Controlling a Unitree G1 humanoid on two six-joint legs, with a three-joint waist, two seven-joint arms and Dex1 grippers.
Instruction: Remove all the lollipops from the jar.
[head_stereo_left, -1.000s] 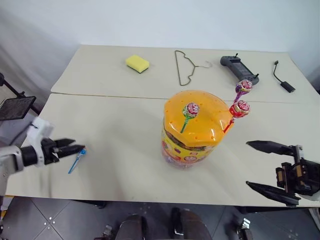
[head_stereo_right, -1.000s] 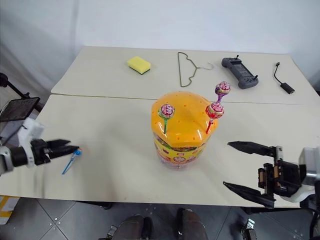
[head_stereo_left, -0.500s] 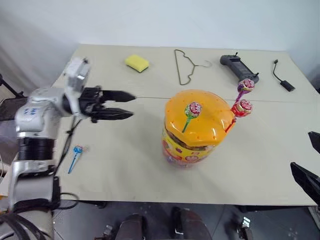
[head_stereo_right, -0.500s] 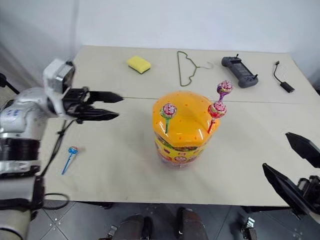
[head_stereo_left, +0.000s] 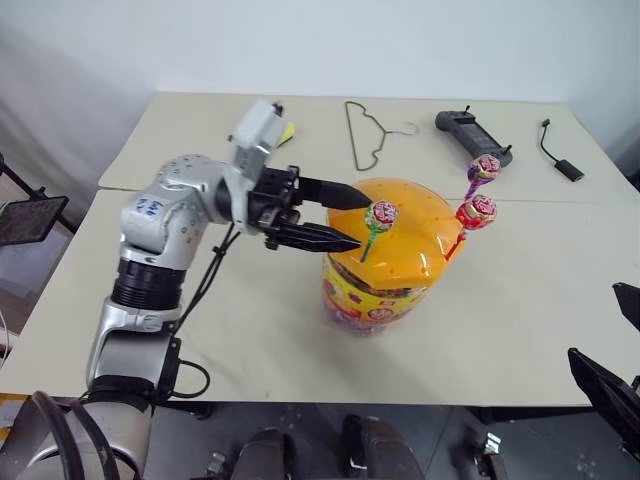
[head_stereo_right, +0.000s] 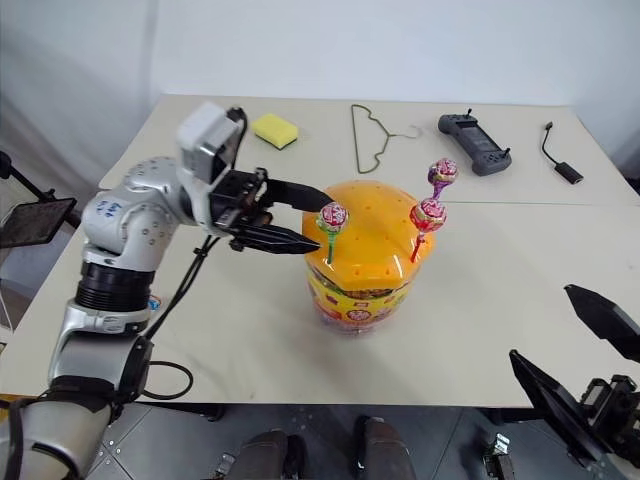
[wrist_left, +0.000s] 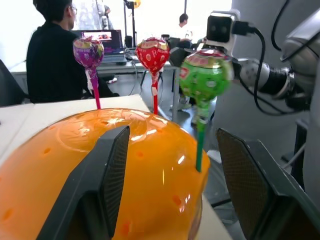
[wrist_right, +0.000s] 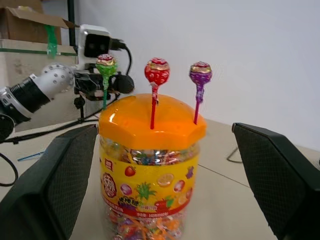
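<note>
While the large clear plastic jar with its domed orange lid (head_stereo_left: 385, 250) stands at frame centre holding three lollipops on green (head_stereo_left: 380, 215), red (head_stereo_left: 476, 212) and purple sticks (head_stereo_left: 484, 168), the left gripper (head_stereo_left: 345, 215) reaches it, fingers apart and empty; the right gripper (head_stereo_right: 585, 352), lower right, is spread wide.

One jar (head_stereo_left: 385, 262) stands on the table (head_stereo_left: 250, 320), with three lollipops stuck upright in its lid: green stick (head_stereo_left: 379, 217), red stick (head_stereo_left: 476, 213) and purple stick (head_stereo_left: 484, 168). A fourth lollipop lies far off in the right wrist view (wrist_right: 31, 156). Also one sponge (head_stereo_right: 275, 128), one hanger (head_stereo_left: 366, 132), one controller (head_stereo_left: 472, 135), one cable (head_stereo_left: 558, 160).
</note>
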